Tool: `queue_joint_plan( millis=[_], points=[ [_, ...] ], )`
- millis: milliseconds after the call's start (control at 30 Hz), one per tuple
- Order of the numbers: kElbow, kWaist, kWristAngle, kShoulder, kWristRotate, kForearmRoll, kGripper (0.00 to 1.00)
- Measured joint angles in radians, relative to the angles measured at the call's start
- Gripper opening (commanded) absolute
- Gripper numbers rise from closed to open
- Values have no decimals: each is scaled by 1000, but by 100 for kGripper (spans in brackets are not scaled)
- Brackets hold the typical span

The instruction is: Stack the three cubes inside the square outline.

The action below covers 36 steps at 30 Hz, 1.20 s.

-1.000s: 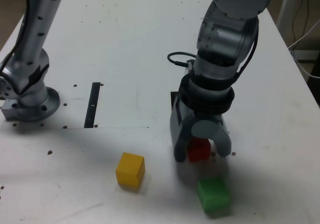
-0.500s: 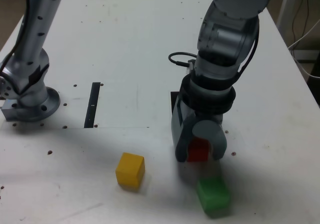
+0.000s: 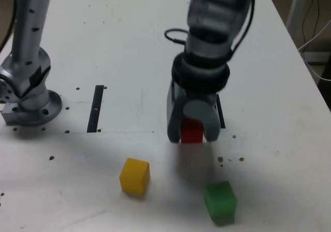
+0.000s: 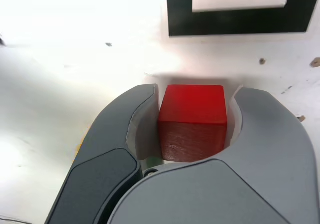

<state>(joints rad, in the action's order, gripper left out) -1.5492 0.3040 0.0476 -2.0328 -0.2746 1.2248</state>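
Grey two-fingered gripper [image 3: 192,133] on a silver-grey arm, pointing down at a white tabletop [image 3: 129,45] speckled with small dark holes; jaws clamped on a small matte red cube [image 3: 192,131], one curved grey finger [image 4: 117,139] pressed to each side of it in the wrist view [image 4: 192,121]. Red cube held clear of the table, a soft shadow lying on the surface beneath it in the exterior view. Flat thick black square outline with pale centre [image 4: 235,26] just beyond the held cube in the wrist view, only its near border and two corners in frame; in the exterior view mostly hidden behind the gripper, one black edge [image 3: 220,113] showing at the exterior view's right of the jaws. Small matte yellow cube [image 3: 135,176] resting on the table toward the near edge, to the exterior view's left of the gripper and well apart from it. Small matte green cube [image 3: 220,201] resting near the table's front edge, nearer the camera than the gripper and slightly to the exterior view's right, apart from the yellow one. Thin straight black strip [image 3: 96,108] lying flat on the table between the gripper and the arm's round metal base [image 3: 31,105], which sits at the exterior view's left.
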Motion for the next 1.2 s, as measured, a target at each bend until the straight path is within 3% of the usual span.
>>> queue_joint_plan(
  millis=[500, 1200],
  points=[
    [31, -235, 3, 44, 276, 21, 31],
    [2, -277, 21, -76, 318, -43, 32]
  ],
)
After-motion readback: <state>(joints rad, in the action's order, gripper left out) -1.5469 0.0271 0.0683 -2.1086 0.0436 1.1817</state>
